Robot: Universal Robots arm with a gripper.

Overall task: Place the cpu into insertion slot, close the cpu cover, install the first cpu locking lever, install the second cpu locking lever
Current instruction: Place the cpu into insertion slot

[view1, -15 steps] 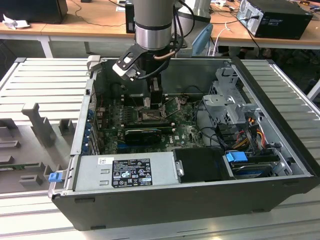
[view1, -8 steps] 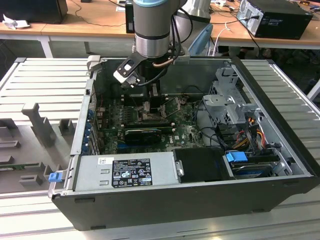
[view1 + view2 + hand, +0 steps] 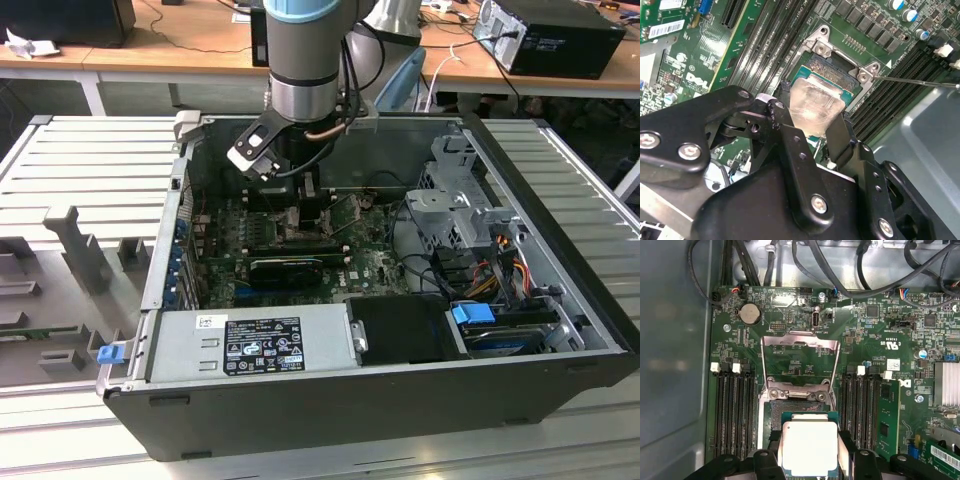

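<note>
Black jointed links of the claw lie closest in both wrist views. Its two fingers are clamped on opposite edges of the small flat square cpu, pale silver face up. The chip hangs partly over the square black insertion slot with its thin silver rim; whether it touches yet, I cannot tell. Beyond the slot the thin grey metal-frame cpu cover stands swung open.

In the exterior view the arm reaches into the open black computer case, toward twelve o'clock of the green motherboard. A grey power supply box lies at six o'clock.

Seating the chip looks like the step in hand. It likely goes best with the chip level and square to the rim, lowered straight without sliding, and released only once flat, since a skewed drop could bend the socket's fine contacts.

A black printed label sits on the power supply. White stickers and white lettering mark the board.
</note>
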